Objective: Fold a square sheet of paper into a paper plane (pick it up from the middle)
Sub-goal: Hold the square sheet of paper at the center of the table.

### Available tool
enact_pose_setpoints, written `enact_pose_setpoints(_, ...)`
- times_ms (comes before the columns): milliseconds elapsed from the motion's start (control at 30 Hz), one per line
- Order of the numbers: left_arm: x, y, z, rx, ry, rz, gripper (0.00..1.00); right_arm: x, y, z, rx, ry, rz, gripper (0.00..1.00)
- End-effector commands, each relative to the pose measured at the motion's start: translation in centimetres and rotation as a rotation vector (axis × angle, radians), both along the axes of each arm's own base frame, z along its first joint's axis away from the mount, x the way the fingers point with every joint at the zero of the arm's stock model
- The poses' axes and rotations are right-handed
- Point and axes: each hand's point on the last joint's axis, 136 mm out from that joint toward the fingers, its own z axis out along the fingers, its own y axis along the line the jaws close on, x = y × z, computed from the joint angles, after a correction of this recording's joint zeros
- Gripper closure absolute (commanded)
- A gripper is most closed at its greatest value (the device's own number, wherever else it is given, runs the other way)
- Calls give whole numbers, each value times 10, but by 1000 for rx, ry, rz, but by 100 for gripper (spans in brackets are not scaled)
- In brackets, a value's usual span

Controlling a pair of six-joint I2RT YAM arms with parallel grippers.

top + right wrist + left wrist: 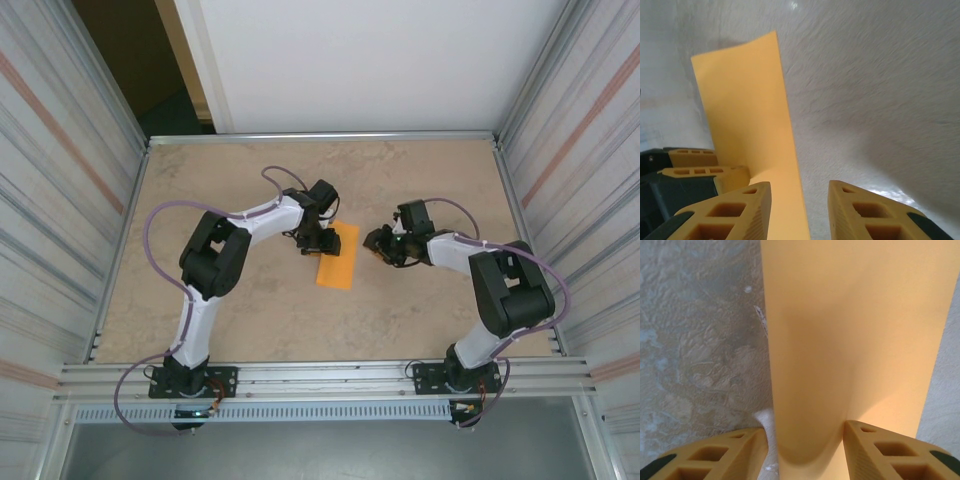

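The square sheet of paper (338,256) is bright orange and lies mid-table as a narrow strip, doubled over on itself. In the left wrist view the sheet (850,330) bulges up in a soft loop. My left gripper (805,432) stands open astride that loop. Its right finger touches the paper, and a strip of table shows beside its left finger. From above, the left gripper (318,240) sits at the sheet's left edge. My right gripper (378,245) is just right of the sheet. The right gripper (799,187) is open, with the sheet's (745,110) edge running between its fingers. The paper plane is not finished yet.
The beige table (300,180) is walled by ribbed metal panels on both sides and a white wall at the back. An aluminium rail (330,378) runs along the near edge, where both arm bases are bolted. The left gripper's fingers (700,172) show at the left of the right wrist view.
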Motion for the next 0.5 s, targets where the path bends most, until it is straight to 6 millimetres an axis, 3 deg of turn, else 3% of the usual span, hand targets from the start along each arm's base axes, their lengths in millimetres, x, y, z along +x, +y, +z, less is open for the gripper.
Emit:
enact_pose_setpoints(0,-67,47,-115,256,242,-20,52,1,19,3,45,-6,58,68)
enact_pose_setpoints(467,-69,47,-117,253,254,-20,52,-2,50,-7,109,39,139,90)
